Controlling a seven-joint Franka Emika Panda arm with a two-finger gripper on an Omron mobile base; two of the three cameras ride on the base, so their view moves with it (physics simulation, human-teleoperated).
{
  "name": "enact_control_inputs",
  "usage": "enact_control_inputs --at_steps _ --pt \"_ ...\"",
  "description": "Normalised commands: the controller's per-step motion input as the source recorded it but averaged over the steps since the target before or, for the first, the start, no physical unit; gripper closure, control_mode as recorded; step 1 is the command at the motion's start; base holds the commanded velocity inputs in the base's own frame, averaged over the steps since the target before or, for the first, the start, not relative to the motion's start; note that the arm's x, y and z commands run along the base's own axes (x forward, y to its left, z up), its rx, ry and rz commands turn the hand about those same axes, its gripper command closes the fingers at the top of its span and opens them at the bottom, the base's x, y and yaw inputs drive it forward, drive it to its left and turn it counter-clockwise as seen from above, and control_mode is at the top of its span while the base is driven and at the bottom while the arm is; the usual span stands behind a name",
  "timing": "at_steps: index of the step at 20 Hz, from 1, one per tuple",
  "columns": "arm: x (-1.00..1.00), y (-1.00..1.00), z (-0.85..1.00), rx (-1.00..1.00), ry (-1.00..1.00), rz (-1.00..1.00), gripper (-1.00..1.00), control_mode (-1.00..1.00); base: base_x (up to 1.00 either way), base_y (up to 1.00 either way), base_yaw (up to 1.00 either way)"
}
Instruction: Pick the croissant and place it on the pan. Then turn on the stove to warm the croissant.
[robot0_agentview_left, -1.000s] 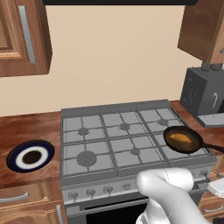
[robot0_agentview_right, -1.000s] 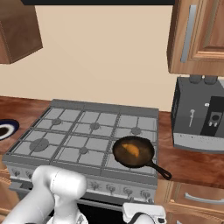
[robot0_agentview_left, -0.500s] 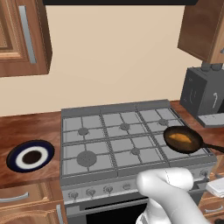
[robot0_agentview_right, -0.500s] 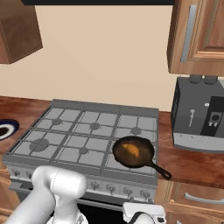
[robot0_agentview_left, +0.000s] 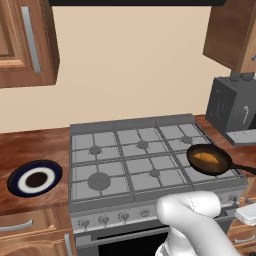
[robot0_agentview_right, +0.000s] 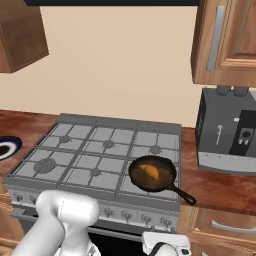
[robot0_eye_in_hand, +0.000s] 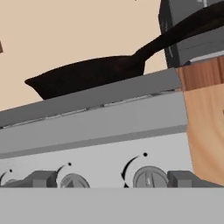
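Croissant (robot0_agentview_right: 148, 171) in pan (robot0_agentview_right: 165, 181) lower right on stove (robot0_agentview_right: 75, 162); gripper (robot0_eye_in_hand: 111, 180) fingers spread, facing front knobs (robot0_eye_in_hand: 149, 177).

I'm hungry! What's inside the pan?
The croissant lies in the pan, golden against the dark bowl, on the stove's front right burner. The pan's floor beneath the croissant is covered.

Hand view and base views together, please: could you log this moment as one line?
croissant: in pan | pan: front-right burner of stove | gripper: open, low before knobs | next: turn knob
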Motion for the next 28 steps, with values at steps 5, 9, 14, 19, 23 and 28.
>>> enact_control_inputs --at_steps 5,9,14,19,23,28 --pt "0.08 -0.04 -0.09 0.0 0.0 0.0 -1.0 -1.0 0.0 0.0 0.0" --pt "0.08 0.0 -0.09 0.0 0.0 0.0 -1.0 -1.0 0.0 0.0 0.0" --pt "0.08 -0.08 -0.08 0.0 0.0 0.0 -1.0 -1.0 0.0 0.0 0.0" --pt "0.09 -0.15 -0.05 0.0 0.0 0.0 -1.0 -1.0 0.0 0.0 0.0" --pt "0.09 -0.08 -0.04 0.0 0.0 0.0 -1.0 -1.0 0.0 0.0 0.0" --pt "0.06 0.0 -0.06 0.0 0.0 0.0 -1.0 -1.0 0.0 0.0 0.0"
